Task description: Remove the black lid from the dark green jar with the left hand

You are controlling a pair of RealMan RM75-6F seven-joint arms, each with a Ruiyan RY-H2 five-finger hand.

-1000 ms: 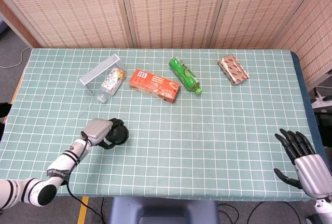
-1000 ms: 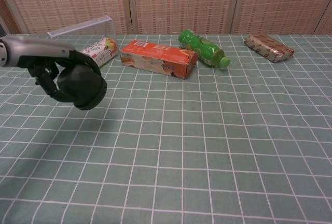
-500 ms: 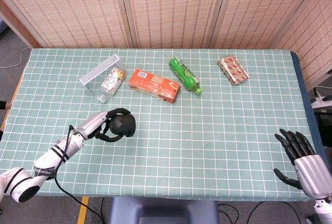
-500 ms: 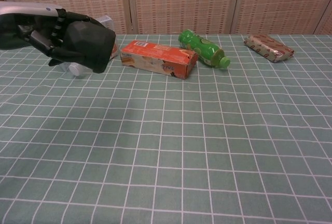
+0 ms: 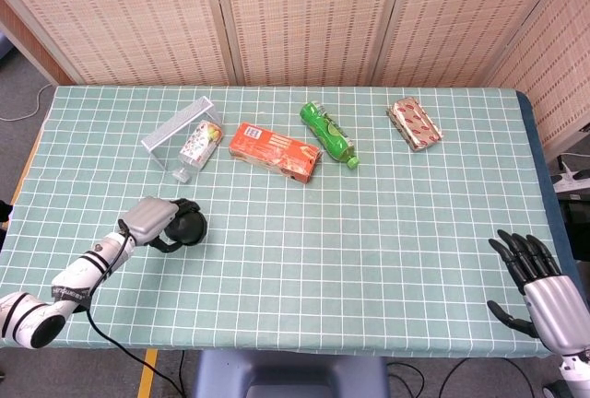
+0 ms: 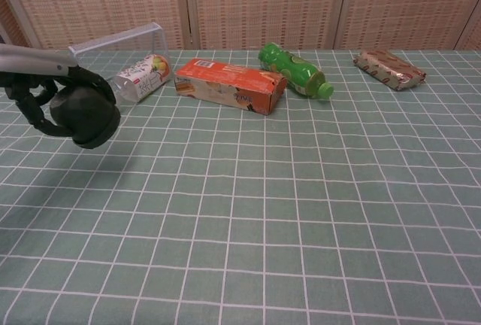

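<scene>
My left hand [image 5: 150, 219] grips a dark round jar [image 5: 187, 229] at the front left of the table. The chest view shows the same jar [image 6: 84, 114] held just above the checked cloth, with the left hand [image 6: 34, 88] wrapped over its top and left side. Jar and lid are both dark, so I cannot tell the black lid apart from the body. My right hand [image 5: 542, 287] hangs at the table's front right corner, fingers spread and holding nothing; it does not show in the chest view.
Along the back lie a clear plastic box [image 5: 175, 126], a small drink bottle [image 5: 196, 146], an orange carton [image 5: 274, 150], a green bottle [image 5: 328, 134] and a wrapped packet [image 5: 414, 123]. The drink bottle is the nearest thing to the jar.
Half a second ago the left hand held the jar further right. It has since come back to the left with the jar still in it. The right hand has not moved.
</scene>
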